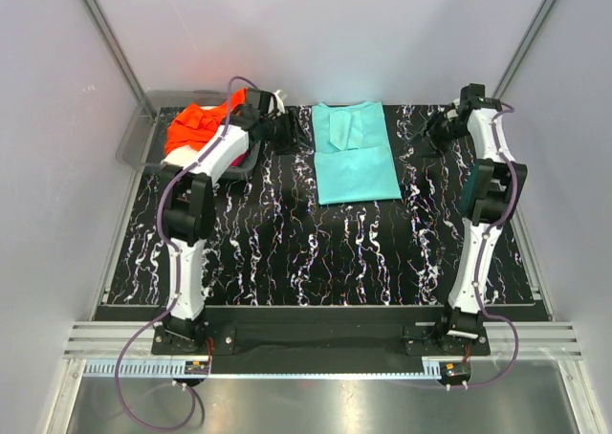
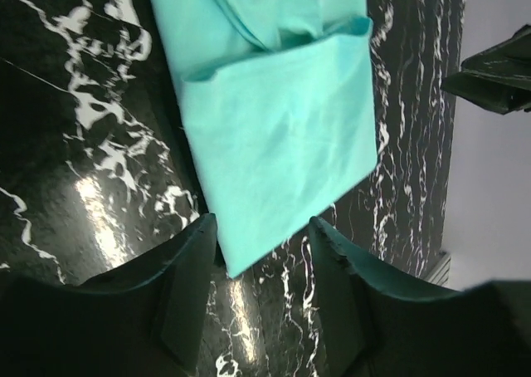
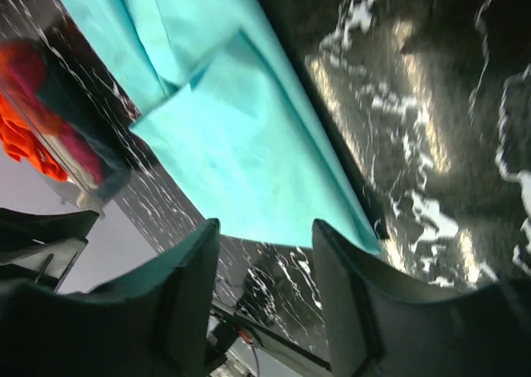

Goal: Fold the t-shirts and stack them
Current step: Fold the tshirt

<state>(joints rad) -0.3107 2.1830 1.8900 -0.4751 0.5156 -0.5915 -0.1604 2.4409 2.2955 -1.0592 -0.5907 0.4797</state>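
- The black marbled table (image 1: 287, 252) carries all the work on its far half, well away from the arm bases.
- The teal t-shirt (image 1: 356, 152) lies flat at centre-far. It is already narrowed into a long panel with the sleeves turned in, and its near hem is square.
- The left gripper (image 2: 261, 223) hangs just beside the shirt's left edge towards the far end. Its jaws are about half open and hold nothing, and its wrist view shows a shirt corner lined up between the fingers.
- The right gripper (image 3: 265, 225) mirrors it a little apart from the right edge, also about half open and empty.
- The step in hand looks to be the crosswise fold. Each gripper should come down low over its own corner and pinch every layer.
- Both should then lift level with each other and carry the near hem straight towards the far end, so that the edges meet.
- A shallow or lopsided bite would likely let a layer slip out or skew the panel.
- At the far left, the grey tray (image 1: 134, 138) holds the orange t-shirt (image 1: 196, 123), with magenta cloth (image 3: 79, 153) beside it, not yet folded.
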